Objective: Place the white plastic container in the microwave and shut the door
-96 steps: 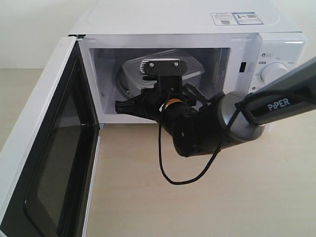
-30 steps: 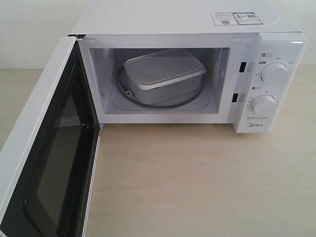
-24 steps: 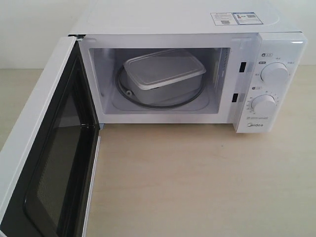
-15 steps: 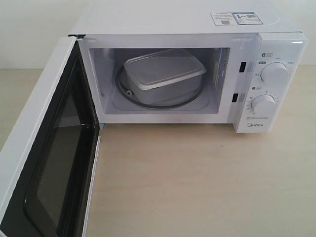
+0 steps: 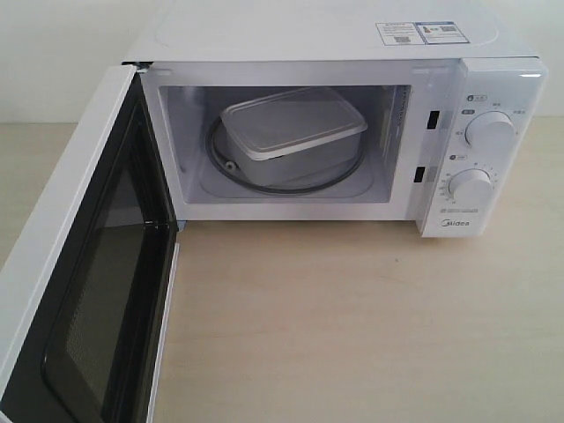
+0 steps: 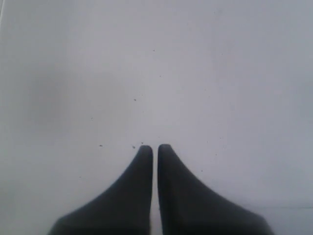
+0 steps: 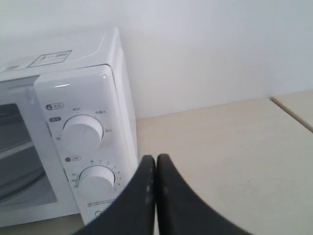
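- The white plastic container (image 5: 291,132) is seen inside the microwave (image 5: 335,40), lidded, on the glass turntable (image 5: 227,166), well apart from both grippers.
- The door (image 5: 88,264) is swung wide open.
- The left gripper (image 6: 155,147) and the right gripper (image 7: 155,157) are closed on nothing, the right one near the microwave's dials (image 7: 83,131).

Right end effector (image 7: 155,158) closed, near microwave (image 7: 116,93), two dials (image 7: 83,131) visible

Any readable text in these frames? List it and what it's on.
"Midea": front panel of the microwave, under the lower dial.
Two stickers on its top: print too small to read.
Marks around the upper dial and lower dial: too blurred to read in either view.
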Tool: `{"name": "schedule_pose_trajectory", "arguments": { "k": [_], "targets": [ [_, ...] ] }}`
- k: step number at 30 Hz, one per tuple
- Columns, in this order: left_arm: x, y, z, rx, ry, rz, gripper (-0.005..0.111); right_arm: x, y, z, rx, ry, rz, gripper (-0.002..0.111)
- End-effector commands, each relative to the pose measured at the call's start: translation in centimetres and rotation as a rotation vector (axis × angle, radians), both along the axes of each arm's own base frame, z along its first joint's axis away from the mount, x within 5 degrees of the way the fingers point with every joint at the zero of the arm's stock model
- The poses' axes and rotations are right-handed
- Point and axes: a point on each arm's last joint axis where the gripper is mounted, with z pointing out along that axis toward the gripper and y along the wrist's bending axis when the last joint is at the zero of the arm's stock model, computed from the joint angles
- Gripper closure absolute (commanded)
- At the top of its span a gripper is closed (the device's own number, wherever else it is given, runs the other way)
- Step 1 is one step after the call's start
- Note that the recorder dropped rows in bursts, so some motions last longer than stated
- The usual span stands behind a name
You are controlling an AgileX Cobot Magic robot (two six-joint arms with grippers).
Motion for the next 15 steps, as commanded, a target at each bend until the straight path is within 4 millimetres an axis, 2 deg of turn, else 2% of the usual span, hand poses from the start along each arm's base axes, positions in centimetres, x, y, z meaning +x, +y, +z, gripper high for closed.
{"name": "schedule_pose_trajectory", "arguments": {
  "k": [1, 5, 8, 11, 15],
  "targets": [
    [0.3, -0.1, 2.9, 0.012, 0.133, -0.006, 0.102, -0.1, -0.4, 0.2, -0.015, -0.022, -0.034, 0.108],
    [1.8, -0.3, 4.8, 0.023, 0.339, -0.018, 0.102, -0.3, -1.6, 0.6, -0.034, -0.063, -0.168, 0.108],
    [3.1, -0.4, 5.2, 0.029, 0.466, -0.023, 0.102, -0.7, -2.6, 0.9, 0.010, -0.110, -0.291, 0.108],
    [4.2, -0.4, 5.2, 0.029, 0.498, -0.023, 0.102, -0.9, -3.1, 1.1, 0.063, -0.144, -0.352, 0.108],
    [4.4, -0.4, 5.3, 0.028, 0.485, -0.022, 0.102, -0.9, -3.2, 1.1, 0.061, -0.149, -0.364, 0.108]
  ]
}}
